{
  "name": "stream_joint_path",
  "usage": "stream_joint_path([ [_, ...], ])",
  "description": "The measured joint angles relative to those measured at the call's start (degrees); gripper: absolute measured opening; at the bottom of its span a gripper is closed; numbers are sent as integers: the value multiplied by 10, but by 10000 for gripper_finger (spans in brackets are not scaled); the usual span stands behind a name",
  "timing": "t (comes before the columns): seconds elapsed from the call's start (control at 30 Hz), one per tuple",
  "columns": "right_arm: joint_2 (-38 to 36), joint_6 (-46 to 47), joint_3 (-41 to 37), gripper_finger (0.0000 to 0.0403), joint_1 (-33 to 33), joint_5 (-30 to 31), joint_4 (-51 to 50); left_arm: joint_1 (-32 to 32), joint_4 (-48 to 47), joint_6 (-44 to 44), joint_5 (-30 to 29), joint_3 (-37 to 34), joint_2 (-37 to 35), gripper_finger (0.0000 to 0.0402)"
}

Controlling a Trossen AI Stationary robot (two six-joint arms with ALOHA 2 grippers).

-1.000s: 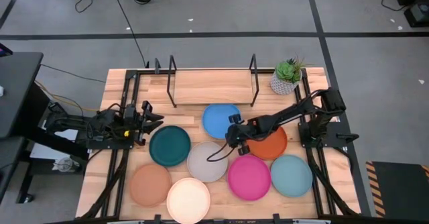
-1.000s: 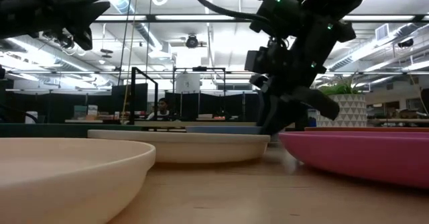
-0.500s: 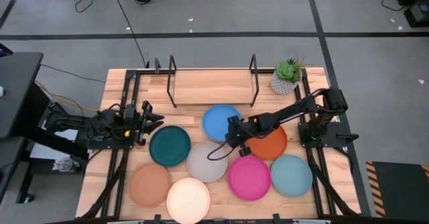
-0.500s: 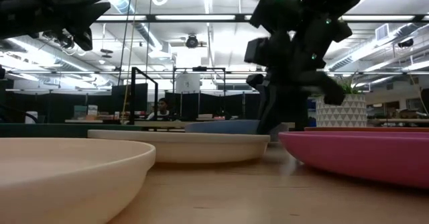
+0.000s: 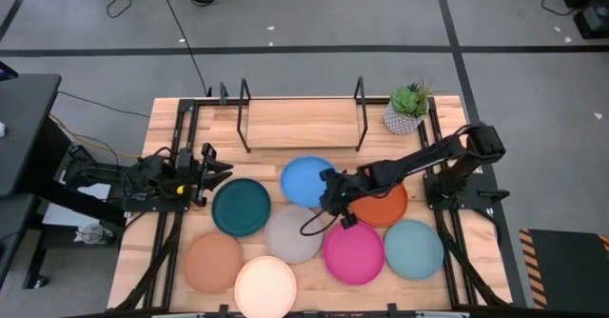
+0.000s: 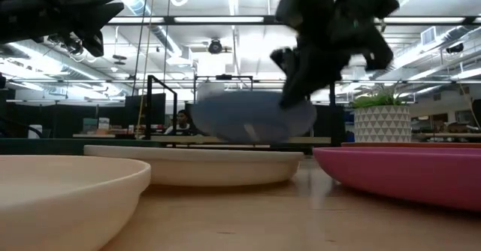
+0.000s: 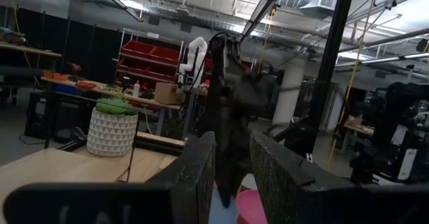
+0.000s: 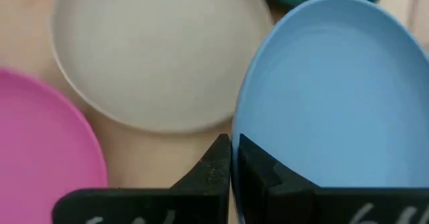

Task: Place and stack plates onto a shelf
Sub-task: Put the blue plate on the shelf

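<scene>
Since a second ago the blue plate (image 5: pixel 307 181) has come up off the wood, pinched at its rim by the right gripper (image 5: pixel 330 191), and in the low view it hangs blurred above the grey plate (image 5: pixel 293 233). No writing or label can be read anywhere. At the table's left edge the left gripper (image 5: pixel 211 171) waits with its fingers a little apart, holding nothing, beside the dark teal plate (image 5: pixel 241 207). The shelf (image 5: pixel 301 123) at the back carries no plate. The right arm covers part of the orange plate (image 5: pixel 383 204); the cream plate (image 5: pixel 265 288) is cut off at the picture's bottom edge.
</scene>
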Motion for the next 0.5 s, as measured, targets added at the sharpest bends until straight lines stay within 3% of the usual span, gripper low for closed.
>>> stream_joint_path([
  [0.23,-15,-39,34,19,-1,67,-31,0,0,0,0,0,0,103],
  [0.5,-14,-22,19,20,-98,62,-46,0,0,0,0,0,0,103],
])
